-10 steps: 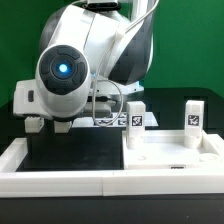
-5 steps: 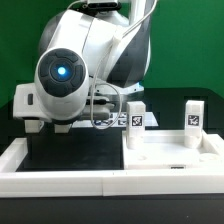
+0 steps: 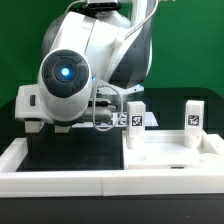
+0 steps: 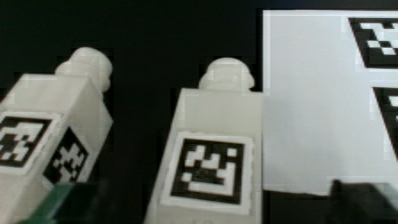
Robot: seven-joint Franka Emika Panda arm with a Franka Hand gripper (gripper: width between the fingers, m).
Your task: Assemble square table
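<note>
In the wrist view two white legs lie side by side on the black table, tags facing up. One leg (image 4: 217,140) lies between my gripper's (image 4: 214,205) fingers. The gripper is open, with a gap on each side of that leg, and one fingertip (image 4: 365,198) shows dark beside it. The other leg (image 4: 54,125) lies just outside the opposite finger. In the exterior view the white square tabletop (image 3: 170,160) rests at the exterior view's right with two tagged legs (image 3: 135,121) (image 3: 192,116) standing upright at its far corners. The arm (image 3: 75,75) hides the gripper there.
The marker board (image 4: 329,70) lies close beside the leg between my fingers. A white border rail (image 3: 100,186) runs along the front and up the exterior view's left side (image 3: 14,155), enclosing the black table surface.
The arm's wrist has shifted slightly downward in the exterior view. The tabletop and its two upright legs have not moved.
</note>
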